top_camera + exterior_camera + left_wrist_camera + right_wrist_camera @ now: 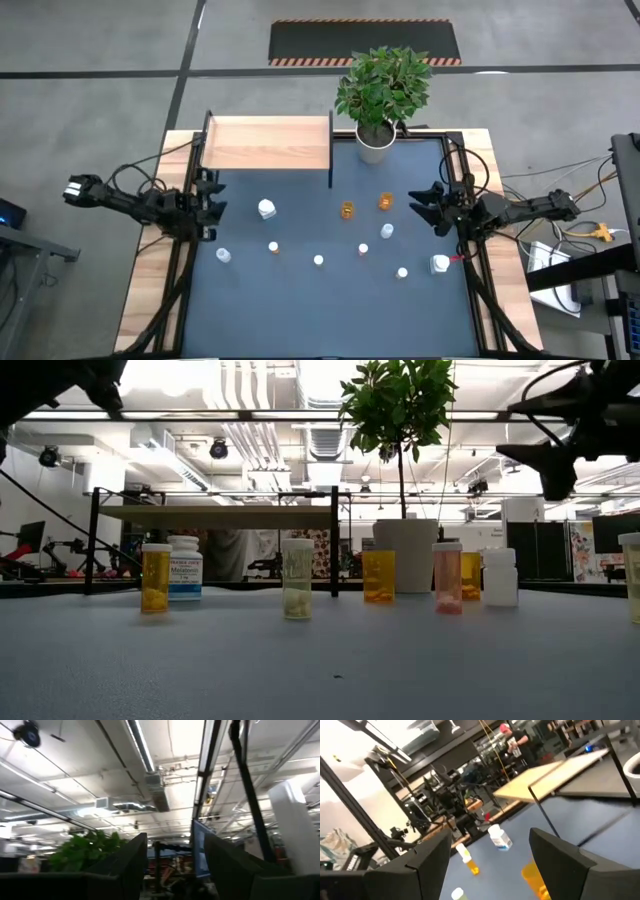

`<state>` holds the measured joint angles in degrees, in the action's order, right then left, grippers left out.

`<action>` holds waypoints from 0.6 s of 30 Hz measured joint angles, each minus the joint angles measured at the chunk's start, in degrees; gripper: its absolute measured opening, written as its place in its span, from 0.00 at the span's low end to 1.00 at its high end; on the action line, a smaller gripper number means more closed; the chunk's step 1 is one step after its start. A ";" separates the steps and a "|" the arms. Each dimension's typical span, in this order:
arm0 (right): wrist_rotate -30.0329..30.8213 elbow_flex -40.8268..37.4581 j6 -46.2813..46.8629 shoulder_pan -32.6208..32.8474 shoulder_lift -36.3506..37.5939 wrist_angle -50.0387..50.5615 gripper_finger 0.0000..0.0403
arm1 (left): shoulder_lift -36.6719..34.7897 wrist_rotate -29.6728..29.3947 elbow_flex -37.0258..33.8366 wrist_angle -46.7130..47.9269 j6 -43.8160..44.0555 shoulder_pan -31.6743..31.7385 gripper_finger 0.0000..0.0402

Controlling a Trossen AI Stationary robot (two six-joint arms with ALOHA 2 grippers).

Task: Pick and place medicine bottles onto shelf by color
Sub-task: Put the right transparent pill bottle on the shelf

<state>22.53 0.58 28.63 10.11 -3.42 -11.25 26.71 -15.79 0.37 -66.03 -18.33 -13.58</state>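
Hovering above the right edge of the dark blue tabletop (330, 300), the right claw (424, 203) is seen spread wide with nothing between its dark, wedge-shaped fingers (420, 865); it is pointed toward the middle of the tabletop, near an amber bottle (385, 202) but apart from it. The left claw (212, 199) is held over the left edge, its two dark fingers (125, 865) parted and nothing gripped; from its wrist view ceiling and leaves are seen past them. The medicine bottles are found standing upright and scattered across the matte tabletop, none on the shelf (268, 142). Small cylinders with pale caps are shown: a second translucent amber bottle (347, 210) just beside the first, a wider white bottle (266, 209) left of centre, and smaller pale ones (318, 260) spread along the near half, one white bottle (440, 264) lying close below the right claw. In the low view pills can be made out through the amber walls of one bottle (155, 577), and a blue-and-white label is carried by a white bottle (184, 568). The shelf, a flat board of light wood on thin black metal legs, is set at the far left of the tabletop. A leafy green plant (385, 82) is held in a round white pot (375, 143) just right of the shelf.
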 joint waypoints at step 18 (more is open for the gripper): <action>-1.96 7.07 -17.34 0.00 -23.43 -22.05 0.60 | -1.20 -1.05 1.63 -6.42 -10.80 0.00 0.45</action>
<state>20.58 7.65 11.29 10.11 -26.85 -33.30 25.51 -16.84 2.00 -72.45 -29.12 -13.58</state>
